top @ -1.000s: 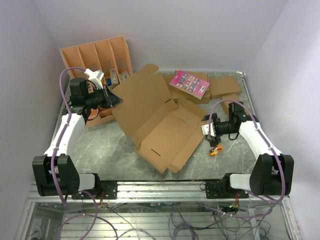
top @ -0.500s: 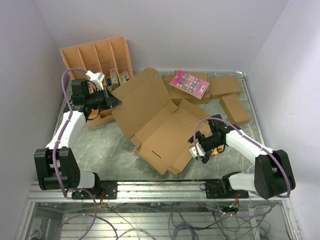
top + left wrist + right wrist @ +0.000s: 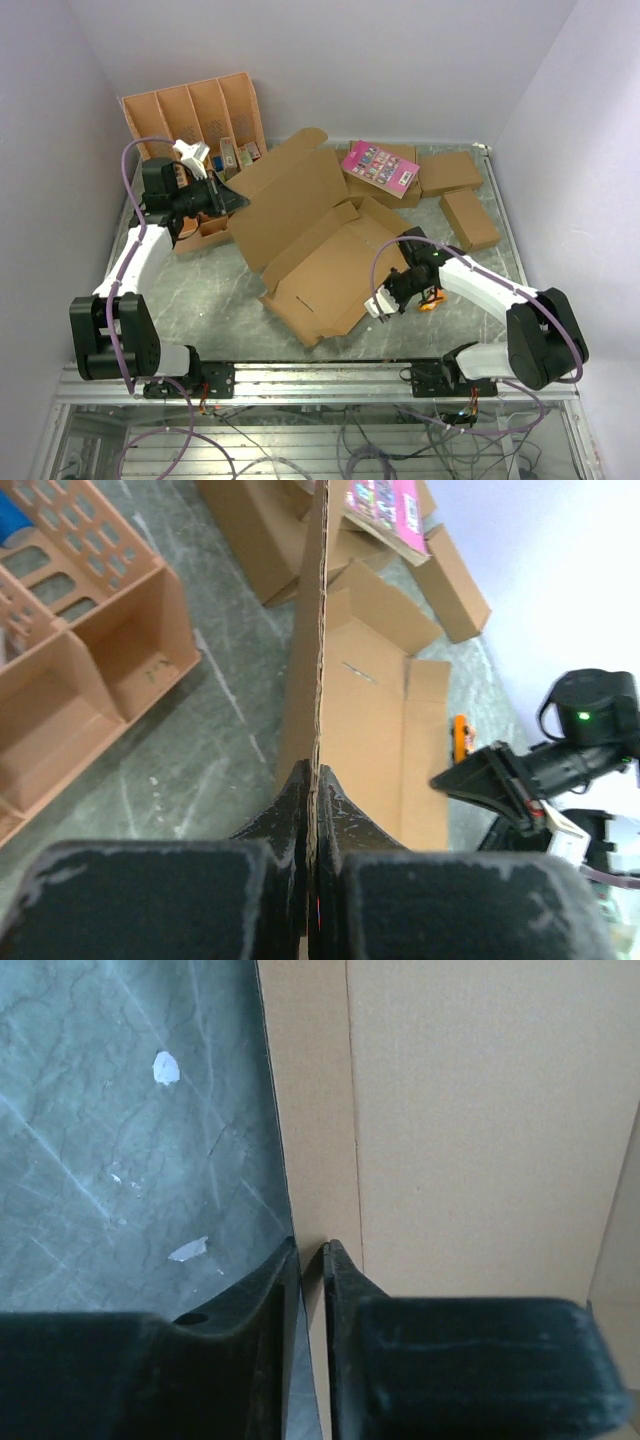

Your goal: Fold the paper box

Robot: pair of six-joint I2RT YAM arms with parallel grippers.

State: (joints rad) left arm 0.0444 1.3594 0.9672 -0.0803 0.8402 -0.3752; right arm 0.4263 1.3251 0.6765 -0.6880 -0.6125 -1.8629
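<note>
The paper box [image 3: 320, 245] is a large brown cardboard sheet lying partly unfolded in the middle of the table. Its big back flap is raised, and my left gripper [image 3: 232, 200] is shut on that flap's left edge. In the left wrist view the flap [image 3: 318, 630] runs edge-on straight away from the left gripper [image 3: 313, 772]. My right gripper [image 3: 383, 297] is at the box's near right side flap. In the right wrist view the right gripper [image 3: 312, 1248] has its jaws drawn to a sliver over the flap's edge [image 3: 315, 1140], one finger on the table side and one on the cardboard.
An orange-tan compartment tray [image 3: 190, 110] leans at the back left, close behind my left arm. A pink booklet [image 3: 380, 167] lies on smaller brown boxes [image 3: 450, 172] at the back right. A small orange thing [image 3: 430, 300] lies on the table by my right arm. Walls close in on three sides.
My right gripper swung in from the right to the box's near right flap and closed from wide open. The box slid a little left. My left gripper kept its hold.
</note>
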